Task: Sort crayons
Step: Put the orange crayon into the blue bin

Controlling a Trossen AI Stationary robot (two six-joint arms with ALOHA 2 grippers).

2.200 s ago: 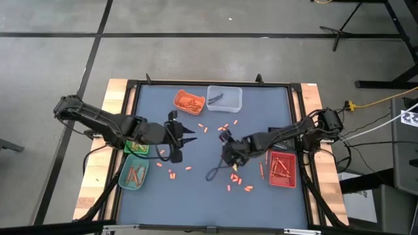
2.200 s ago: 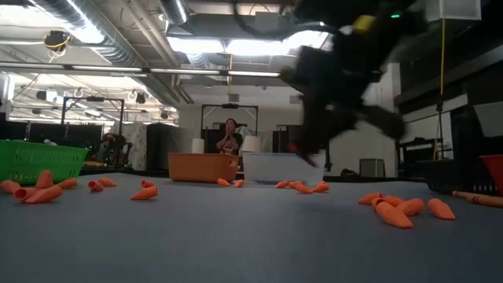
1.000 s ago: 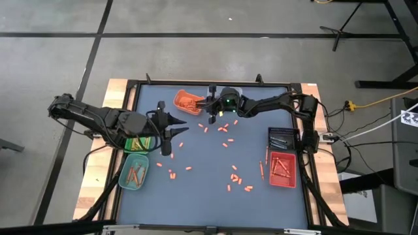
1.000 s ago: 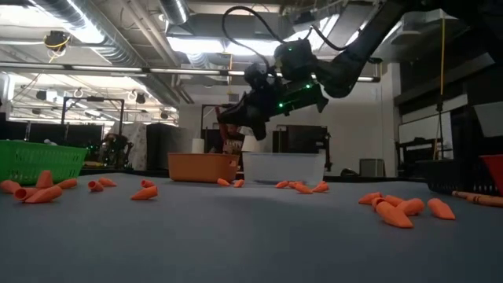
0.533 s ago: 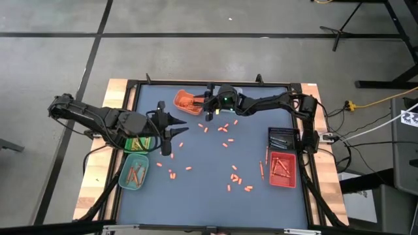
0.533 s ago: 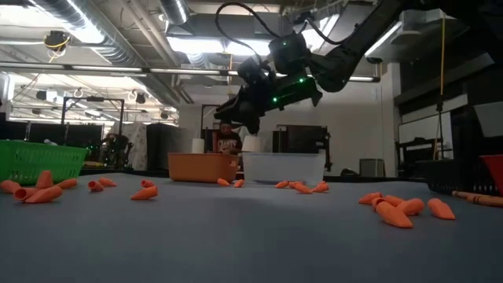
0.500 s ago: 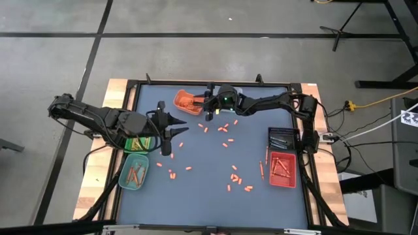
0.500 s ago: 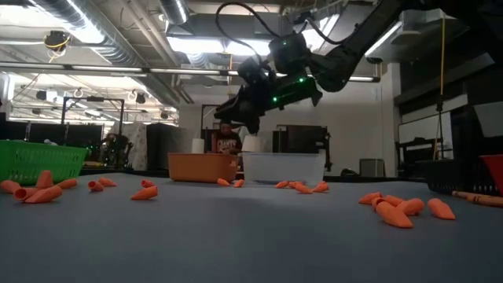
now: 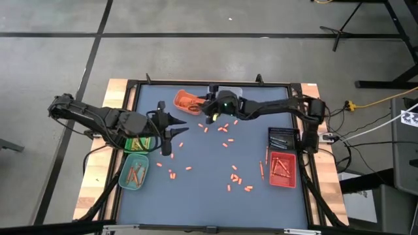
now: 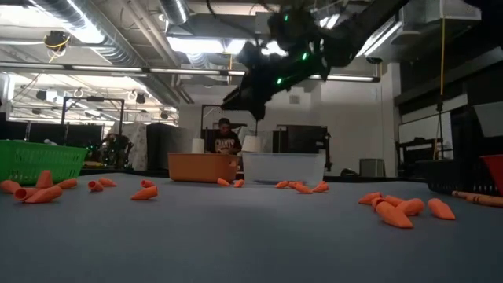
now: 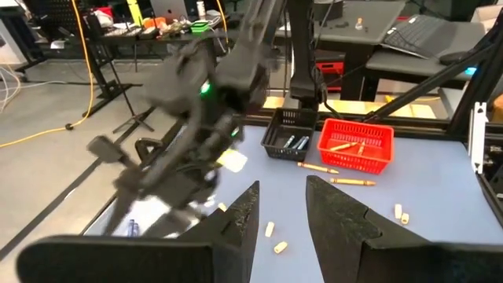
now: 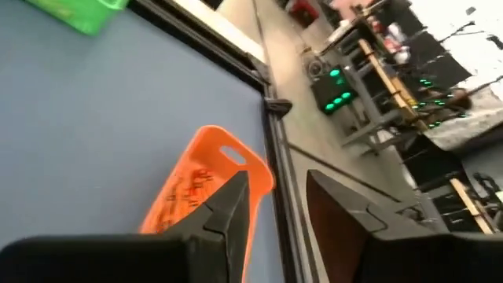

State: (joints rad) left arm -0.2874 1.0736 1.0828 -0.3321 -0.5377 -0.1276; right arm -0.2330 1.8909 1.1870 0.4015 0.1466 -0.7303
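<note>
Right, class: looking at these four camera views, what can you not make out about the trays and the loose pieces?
- Clear tray, high view: the right arm covers it; contents hidden.
- Loose orange pieces, high view: too small to tell crayons from scraps.
- Orange tray, right wrist view: partly behind the right gripper, its fingers apart.
- Green tray, right wrist view: cut off by the edge.

the right arm stretches across the far side of the table, raised well above it; the right gripper [image 9: 210,112] has its fingers [image 12: 228,206] apart, nothing between them. the left arm is extended from the left edge toward the centre; the left gripper [image 9: 171,130] has its fingers [image 11: 240,220] parted and empty.
</note>
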